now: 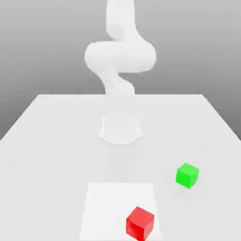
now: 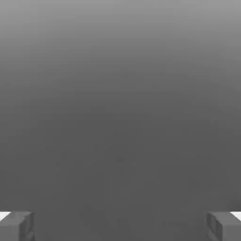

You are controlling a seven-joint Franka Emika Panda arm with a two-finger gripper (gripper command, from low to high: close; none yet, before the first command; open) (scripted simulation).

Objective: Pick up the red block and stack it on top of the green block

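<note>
The red block (image 1: pixel 140 223) lies on the white table near its front edge, a little to the exterior view's right of the middle. The green block (image 1: pixel 187 175) sits farther back and more to the exterior view's right, apart from the red one. In the hand view my gripper (image 2: pixel 120 227) is open: its two grey fingertips (image 2: pixel 17 227) stand far apart with nothing between them, and plain grey background lies behind them. Neither block is touched.
The white arm (image 1: pixel 120 56) rises from its round base (image 1: pixel 120 130) at the middle of the table (image 1: pixel 52 141). A paler square patch (image 1: pixel 106 202) marks the table surface under and beside the red block.
</note>
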